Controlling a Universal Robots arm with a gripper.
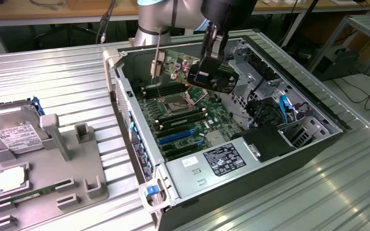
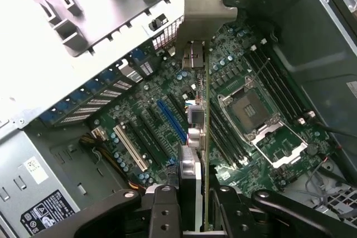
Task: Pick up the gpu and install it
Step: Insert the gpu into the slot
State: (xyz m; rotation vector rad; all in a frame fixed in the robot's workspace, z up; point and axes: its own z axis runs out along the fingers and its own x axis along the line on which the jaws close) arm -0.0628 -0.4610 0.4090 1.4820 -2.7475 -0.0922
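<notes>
The gripper [image 2: 198, 204] is closed on the gpu [image 2: 196, 116]. Its two dark fingers [image 2: 164, 210] pinch the card from both sides. The card stands on its thin edge. Its long side runs straight out from the fingers, and the silver bracket [image 2: 206, 4] is at the far end. So the gpu is already in the grip, up in the air over the open case [image 1: 256, 202] and not touching anything below. In the exterior view it sits in the upper middle of the frame. Under it is the green board [image 2: 139, 121]. A long blue slot [image 2: 170, 119] lies just beside the card's line. The slot looks turned a bit away from the card's long side, so I think the two do not line up yet. On the other side of the card is the square socket [image 2: 251, 110]. Farther off, at the exterior view's lower left, a grey holder [image 1: 75, 168] sits on the metal table [image 1: 56, 72]. It has a hard drive [image 1: 11, 132] and a memory stick [image 1: 34, 195] in it. Counting up: one gripper, one gpu, one bracket, one case, one socket, one holder, one hard drive and one memory stick.
</notes>
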